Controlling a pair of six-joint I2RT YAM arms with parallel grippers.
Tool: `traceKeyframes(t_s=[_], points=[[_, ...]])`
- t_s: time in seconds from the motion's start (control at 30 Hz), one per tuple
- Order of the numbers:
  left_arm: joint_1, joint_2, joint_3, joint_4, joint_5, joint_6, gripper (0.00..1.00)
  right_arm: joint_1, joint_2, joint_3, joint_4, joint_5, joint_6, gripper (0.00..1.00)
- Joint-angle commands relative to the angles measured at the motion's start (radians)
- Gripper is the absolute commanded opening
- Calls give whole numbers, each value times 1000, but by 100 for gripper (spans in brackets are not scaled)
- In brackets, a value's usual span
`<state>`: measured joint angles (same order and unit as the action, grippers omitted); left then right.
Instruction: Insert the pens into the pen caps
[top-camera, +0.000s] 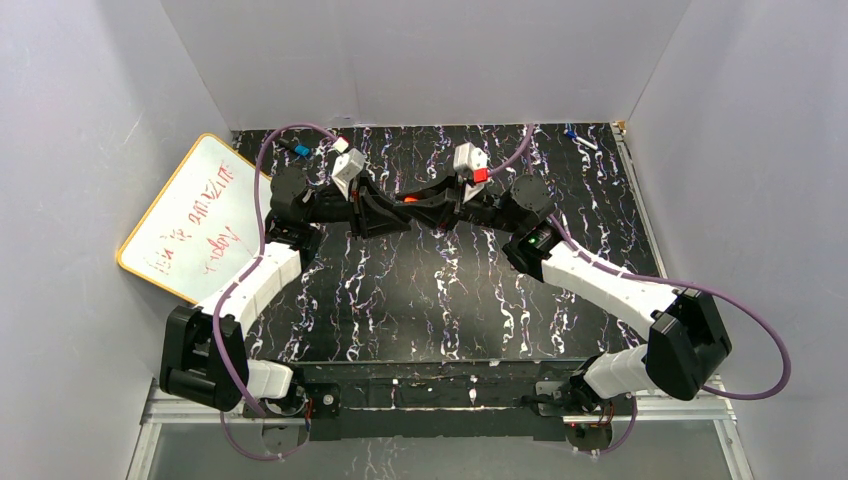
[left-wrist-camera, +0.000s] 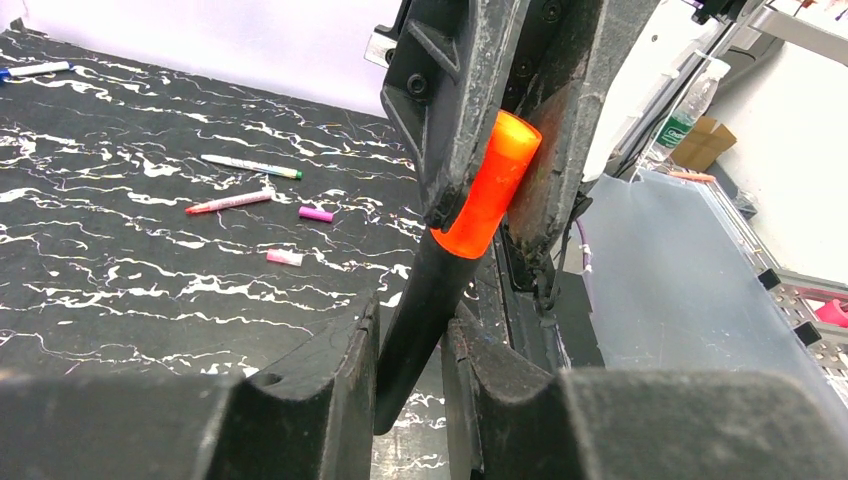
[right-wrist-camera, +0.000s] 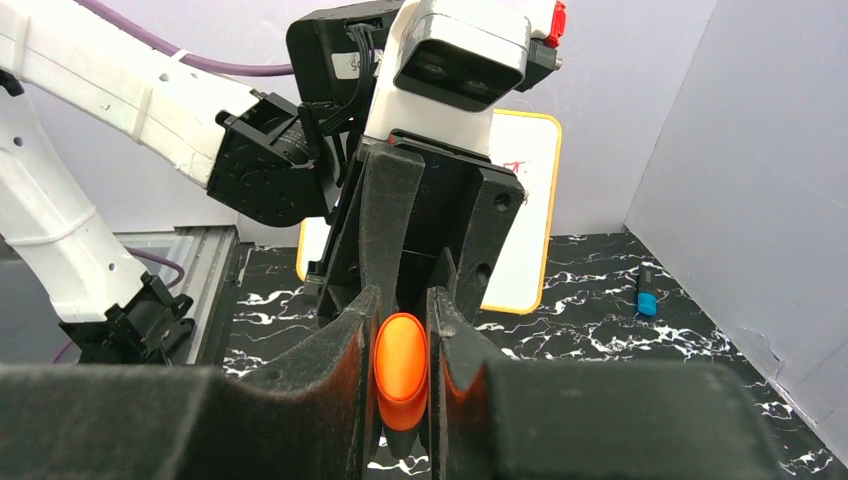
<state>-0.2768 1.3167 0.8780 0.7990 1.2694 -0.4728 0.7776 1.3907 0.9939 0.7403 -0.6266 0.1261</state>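
Note:
At mid-table the two grippers meet tip to tip. My left gripper (left-wrist-camera: 410, 325) (top-camera: 392, 215) is shut on the black pen (left-wrist-camera: 415, 310), which slants up between its fingers. The pen's upper end sits inside the red-orange pen cap (left-wrist-camera: 495, 185) (top-camera: 410, 198). My right gripper (right-wrist-camera: 403, 300) (top-camera: 422, 202) is shut on that cap (right-wrist-camera: 402, 365), squeezing it between both pads. More pens lie on the table: a pale one with a green end (left-wrist-camera: 250, 165) and a pink-red one (left-wrist-camera: 228, 203). Beside them are a magenta cap (left-wrist-camera: 316, 214) and a pale pink cap (left-wrist-camera: 284, 258).
A whiteboard (top-camera: 195, 215) leans at the left wall. A blue-capped marker (top-camera: 301, 150) lies at the back left, and another blue-tipped pen (top-camera: 580, 138) at the back right. White walls close in three sides of the black marbled table (top-camera: 440, 300).

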Motion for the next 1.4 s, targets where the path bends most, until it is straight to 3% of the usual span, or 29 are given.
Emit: traceKeyframes(t_s=[0.0,0.17,0.23,0.37,0.5,0.67,0.73,0.83,0.9,1.1,1.2,1.37], points=[[39,-72,148,215,-413,-61,0,118,83,-129,-478,-366,60,1],[38,-76,134,213,-408,-62,0,122,88,-129,-466,-360,71,1],[39,-76,115,211,-406,-62,0,123,86,-120,-464,-343,76,6],[38,-94,11,176,-414,-51,0,122,27,-85,-448,-244,87,31],[38,-160,-145,164,-467,-36,0,120,-67,-41,-411,-36,63,63],[38,-164,-273,140,-489,-58,0,112,-138,-13,-321,231,26,81],[38,-174,-315,125,-506,-60,0,110,-172,-27,-260,344,16,97],[37,-206,-343,-3,-600,-8,0,108,-218,-43,-222,560,18,99],[36,-223,-313,-205,-696,77,0,106,-238,-30,-264,693,10,99],[31,-122,-89,-830,-1026,235,0,100,-211,95,-633,957,69,99],[21,-55,-21,-981,-1166,256,0,99,-188,144,-795,1049,110,99],[-15,29,5,-1075,-1318,257,5,64,-155,175,-974,1148,199,99]])
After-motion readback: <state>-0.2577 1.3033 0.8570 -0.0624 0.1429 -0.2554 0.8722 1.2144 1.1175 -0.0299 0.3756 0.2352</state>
